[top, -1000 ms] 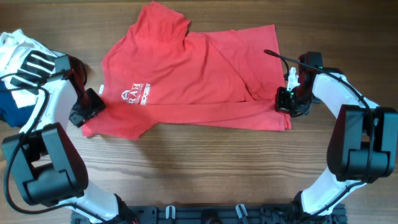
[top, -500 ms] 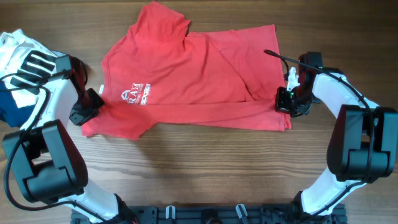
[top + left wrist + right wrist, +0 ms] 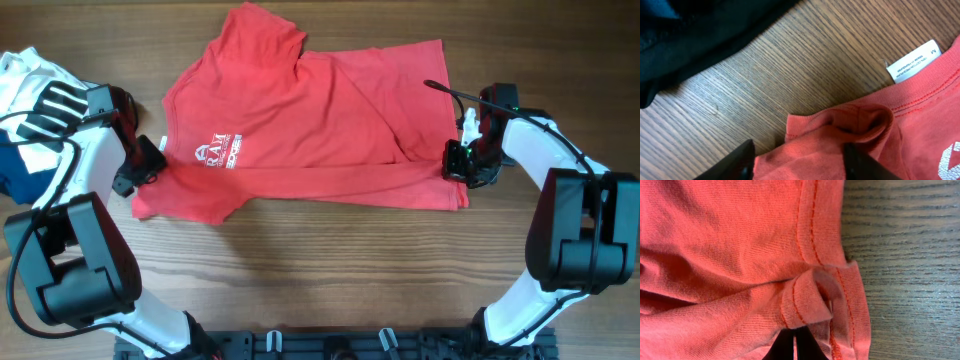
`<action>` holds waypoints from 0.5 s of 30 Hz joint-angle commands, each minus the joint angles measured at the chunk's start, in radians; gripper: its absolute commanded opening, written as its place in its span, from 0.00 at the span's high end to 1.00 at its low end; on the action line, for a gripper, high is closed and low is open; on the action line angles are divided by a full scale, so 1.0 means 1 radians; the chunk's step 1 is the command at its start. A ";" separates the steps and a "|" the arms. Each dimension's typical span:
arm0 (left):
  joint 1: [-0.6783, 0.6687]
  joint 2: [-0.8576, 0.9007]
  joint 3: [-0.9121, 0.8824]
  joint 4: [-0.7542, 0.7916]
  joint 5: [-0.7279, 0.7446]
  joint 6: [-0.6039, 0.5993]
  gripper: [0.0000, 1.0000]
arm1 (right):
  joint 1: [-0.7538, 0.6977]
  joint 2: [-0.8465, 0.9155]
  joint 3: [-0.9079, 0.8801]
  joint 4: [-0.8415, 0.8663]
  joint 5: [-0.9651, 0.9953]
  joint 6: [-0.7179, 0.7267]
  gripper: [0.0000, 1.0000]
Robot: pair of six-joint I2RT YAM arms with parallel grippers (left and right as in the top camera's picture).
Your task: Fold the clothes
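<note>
The red T-shirt (image 3: 300, 110) lies spread on the table, white lettering (image 3: 222, 153) facing up and partly folded over at its right side. My left gripper (image 3: 138, 166) sits at the shirt's left sleeve edge. In the left wrist view its jaws (image 3: 797, 161) stand apart, open, with bunched red sleeve fabric (image 3: 840, 125) lying between them, and the small white tag (image 3: 914, 61) is just beyond. My right gripper (image 3: 463, 163) is at the shirt's lower right corner. In the right wrist view it (image 3: 795, 344) is shut, pinching a curled bit of the hem (image 3: 807, 297).
A white garment with black stripes (image 3: 40, 95) and a navy one (image 3: 14, 175) lie at the table's left edge, close behind my left arm. A dark garment (image 3: 690, 30) fills the upper left of the left wrist view. Bare wood shows in front of the shirt.
My left gripper has shifted a little toward the far side along the sleeve edge. The right gripper and the shirt's right corner have not moved.
</note>
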 commanded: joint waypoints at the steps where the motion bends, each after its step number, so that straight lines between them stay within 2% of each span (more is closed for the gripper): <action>1: -0.001 0.005 0.006 0.002 -0.008 0.011 0.50 | 0.003 0.066 -0.040 -0.024 0.085 -0.020 0.95; 5: -0.001 0.007 -0.006 0.000 0.013 0.012 0.58 | 0.003 0.066 -0.040 -0.027 0.085 -0.021 0.96; 6: -0.001 0.008 -0.015 0.002 0.013 0.011 0.66 | 0.003 0.066 -0.040 -0.026 0.085 -0.021 0.96; 7: -0.001 0.009 -0.026 0.004 0.022 0.011 0.84 | 0.003 0.066 -0.040 -0.026 0.085 -0.021 0.96; 9: -0.002 0.011 -0.032 0.006 0.058 0.011 0.96 | 0.003 0.066 -0.040 -0.026 0.085 -0.021 0.96; 12: -0.004 0.000 -0.022 -0.013 0.191 0.044 0.96 | 0.003 0.066 -0.040 -0.026 0.090 -0.021 0.96; 15: -0.006 -0.063 0.034 -0.140 0.309 0.052 0.96 | 0.003 0.066 -0.040 -0.033 0.119 -0.021 0.96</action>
